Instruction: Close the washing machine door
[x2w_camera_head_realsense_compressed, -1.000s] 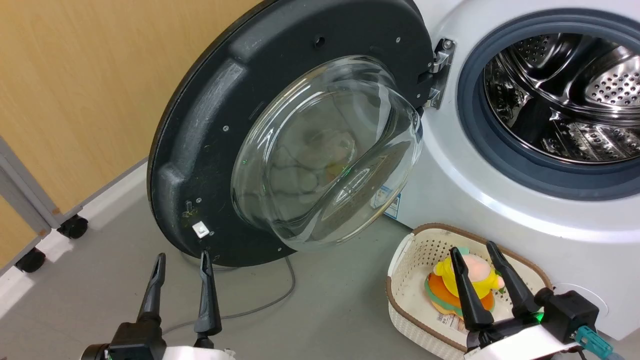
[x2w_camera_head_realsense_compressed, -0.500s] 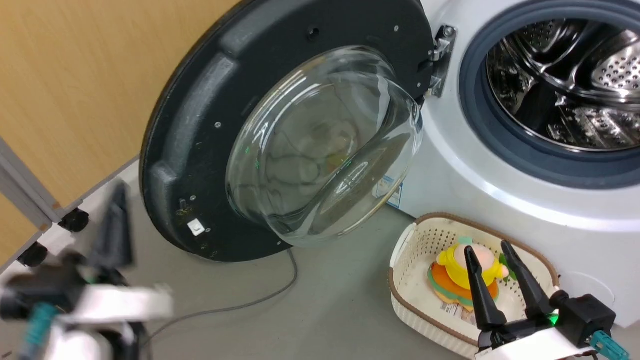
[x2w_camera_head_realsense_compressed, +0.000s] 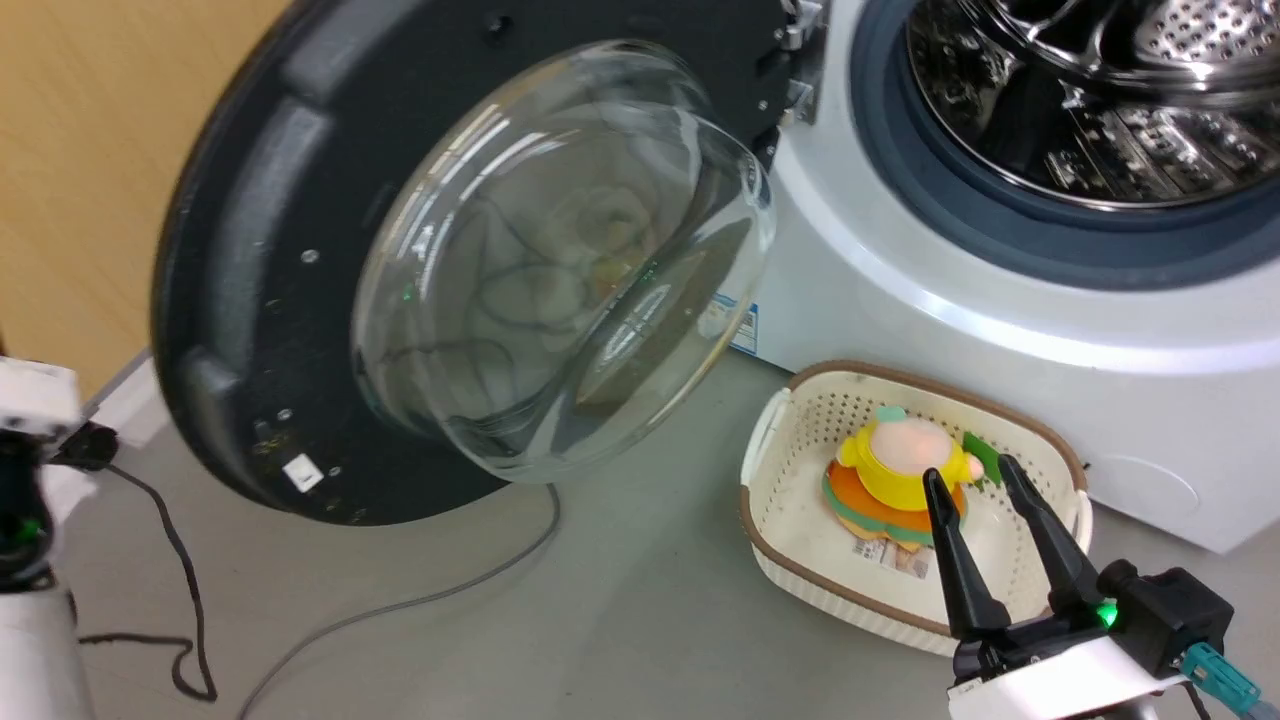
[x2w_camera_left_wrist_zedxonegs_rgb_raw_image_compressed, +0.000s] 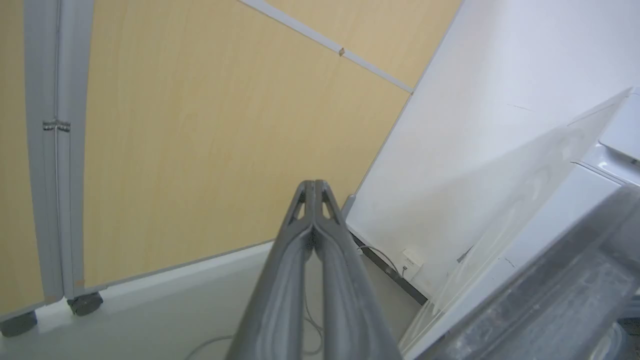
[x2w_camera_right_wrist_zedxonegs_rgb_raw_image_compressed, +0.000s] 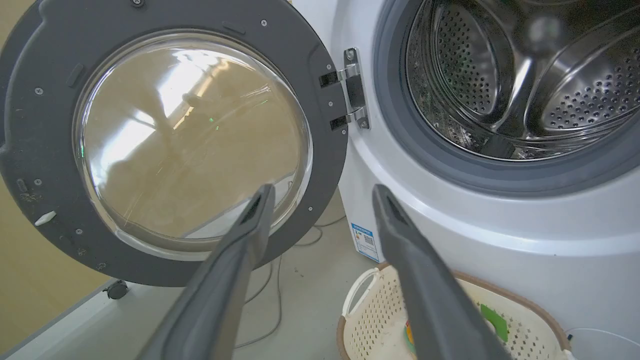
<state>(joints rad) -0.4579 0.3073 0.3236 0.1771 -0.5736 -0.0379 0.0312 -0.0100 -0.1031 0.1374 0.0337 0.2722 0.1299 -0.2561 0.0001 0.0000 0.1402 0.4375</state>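
The washing machine door (x2w_camera_head_realsense_compressed: 250, 300) stands wide open. It hangs on its metal hinge (x2w_camera_right_wrist_zedxonegs_rgb_raw_image_compressed: 352, 95) at the left side of the porthole of the washing machine (x2w_camera_head_realsense_compressed: 900, 300), and its inner face with the bulging glass bowl (x2w_camera_head_realsense_compressed: 560, 260) is turned toward my head camera. The grey rubber gasket (x2w_camera_head_realsense_compressed: 1000, 235) and the perforated steel drum (x2w_camera_head_realsense_compressed: 1080, 100) are uncovered.

My right hand (x2w_camera_head_realsense_compressed: 968, 472) is released: its two dark fingers are spread apart and grasp nothing. It hovers above a cream perforated basket (x2w_camera_head_realsense_compressed: 800, 420), which stands on the floor (x2w_camera_head_realsense_compressed: 650, 620) just before the front of the machine. In the basket lies a yellow and orange soft toy (x2w_camera_head_realsense_compressed: 900, 455). In the right wrist view the fingers point toward the gap between the door and the porthole.

My left hand (x2w_camera_left_wrist_zedxonegs_rgb_raw_image_compressed: 314, 187) is clenched, with its fingers pressed together on nothing, and it points at a wood-coloured wall panel (x2w_camera_left_wrist_zedxonegs_rgb_raw_image_compressed: 200, 125). A grey cable (x2w_camera_head_realsense_compressed: 400, 605) lies on the floor under the door.
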